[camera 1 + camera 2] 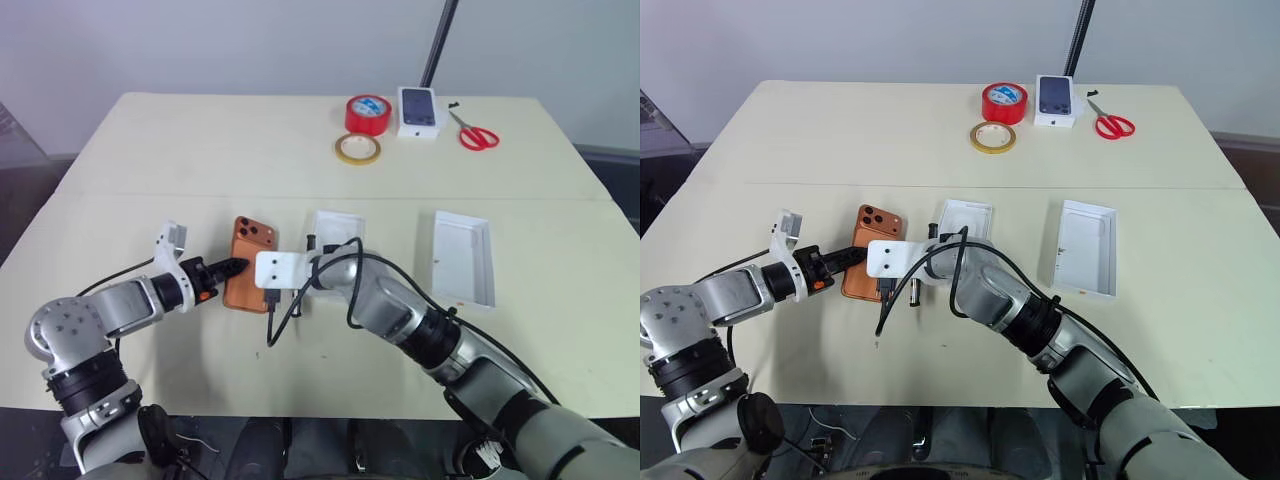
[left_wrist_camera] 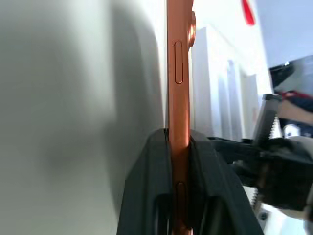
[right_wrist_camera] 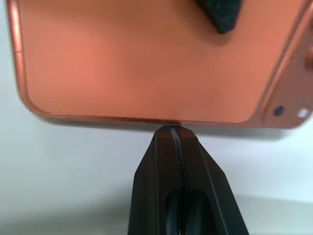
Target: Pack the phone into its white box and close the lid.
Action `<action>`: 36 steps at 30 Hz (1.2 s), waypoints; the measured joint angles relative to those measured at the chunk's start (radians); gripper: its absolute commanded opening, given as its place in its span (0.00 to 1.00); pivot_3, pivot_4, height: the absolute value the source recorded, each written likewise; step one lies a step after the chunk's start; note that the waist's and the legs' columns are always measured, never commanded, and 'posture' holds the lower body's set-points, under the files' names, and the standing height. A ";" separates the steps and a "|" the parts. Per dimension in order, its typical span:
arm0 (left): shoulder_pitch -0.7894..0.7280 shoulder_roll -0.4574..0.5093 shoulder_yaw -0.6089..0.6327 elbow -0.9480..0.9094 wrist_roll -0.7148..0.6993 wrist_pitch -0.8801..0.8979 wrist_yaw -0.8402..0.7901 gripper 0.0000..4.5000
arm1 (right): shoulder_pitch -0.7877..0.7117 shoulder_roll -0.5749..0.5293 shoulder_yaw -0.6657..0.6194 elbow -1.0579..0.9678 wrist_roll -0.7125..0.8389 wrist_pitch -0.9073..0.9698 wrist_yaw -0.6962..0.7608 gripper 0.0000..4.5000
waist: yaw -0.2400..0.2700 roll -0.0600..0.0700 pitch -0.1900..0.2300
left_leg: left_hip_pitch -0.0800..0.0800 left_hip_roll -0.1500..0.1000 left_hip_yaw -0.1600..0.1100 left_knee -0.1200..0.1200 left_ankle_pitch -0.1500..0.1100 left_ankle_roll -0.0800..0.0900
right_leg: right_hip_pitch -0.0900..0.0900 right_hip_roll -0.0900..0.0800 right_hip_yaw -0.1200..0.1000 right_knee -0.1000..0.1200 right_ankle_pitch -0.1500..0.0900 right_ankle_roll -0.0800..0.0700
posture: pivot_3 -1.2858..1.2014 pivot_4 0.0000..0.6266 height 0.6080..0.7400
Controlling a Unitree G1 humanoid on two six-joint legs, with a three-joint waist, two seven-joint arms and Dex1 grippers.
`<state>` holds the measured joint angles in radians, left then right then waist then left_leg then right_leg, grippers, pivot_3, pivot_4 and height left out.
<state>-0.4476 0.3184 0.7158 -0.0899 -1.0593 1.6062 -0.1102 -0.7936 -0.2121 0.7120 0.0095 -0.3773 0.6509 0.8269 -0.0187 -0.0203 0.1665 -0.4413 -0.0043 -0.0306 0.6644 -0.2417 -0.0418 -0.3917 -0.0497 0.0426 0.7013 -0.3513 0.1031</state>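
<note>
In the head views, the phone (image 1: 252,265) is being held camera-side up a little above the worktop (image 1: 300,150), just beside the white box (image 1: 335,232), which is sitting empty on the side of the phone away from the left arm; a second white tray (image 1: 465,258) is lying well apart from the phone, beyond that box. The left gripper (image 1: 236,266) is reaching in level to the phone's near long edge, while the right gripper (image 1: 883,290) is coming in low from the box side, its white camera bracket covering part of the phone. In the left wrist view, the jaws are clamping the phone's thin edge between them, reaching well in over its back. In the right wrist view, the right jaws are pressed fully closed on nothing, their tip resting against the phone's edge. The likely trouble from here is the phone pivoting or slipping out of the left jaws' grip while being carried, or the closed right tip nudging it sideways and twisting it free before it is reaching the box.
</note>
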 measured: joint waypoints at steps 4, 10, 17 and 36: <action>-0.032 -0.029 0.094 0.046 -0.023 0.000 0.064 0.01 | 0.016 -0.041 -0.068 -0.103 0.011 0.032 0.010 0.00 | 0.003 -0.001 0.001 | -0.001 0.000 0.000 0.000 0.000 0.000 | -0.001 0.000 0.000 0.000 0.000 0.000 | 0.52 0.24 0.77; -0.123 -0.110 0.120 0.036 -0.061 0.000 0.164 0.01 | 0.116 -0.091 -0.243 -0.328 0.120 0.066 0.020 0.00 | 0.014 -0.002 0.001 | -0.002 -0.001 -0.001 0.000 0.000 0.000 | 0.001 -0.002 -0.001 -0.001 0.000 0.000 | 0.52 0.24 0.77; -0.234 -0.287 -0.013 0.033 -0.057 -0.002 0.250 0.01 | 0.266 -0.291 -0.549 -0.461 0.330 0.248 0.113 0.00 | 0.025 -0.003 0.001 | -0.002 -0.002 -0.001 0.000 -0.002 0.004 | 0.002 -0.001 -0.001 -0.002 0.000 0.000 | 0.52 0.24 0.77; -0.259 -0.334 -0.229 0.190 0.082 -0.123 0.201 0.01 | 0.397 -0.466 -0.679 -0.509 0.463 0.302 -0.021 0.00 | 0.009 -0.003 0.001 | -0.001 0.000 0.001 0.000 0.000 0.000 | 0.002 0.001 0.001 -0.002 0.000 0.000 | 0.52 0.24 0.77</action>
<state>-0.7065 -0.0153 0.4865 0.1001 -0.9777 1.4831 0.0904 -0.3966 -0.6777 0.0326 -0.4993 0.0853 0.9534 0.8062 -0.0100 -0.0229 0.1680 -0.4426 -0.0043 -0.0299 0.6646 -0.2415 -0.0417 -0.3901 -0.0486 0.0434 0.6989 -0.3513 0.1033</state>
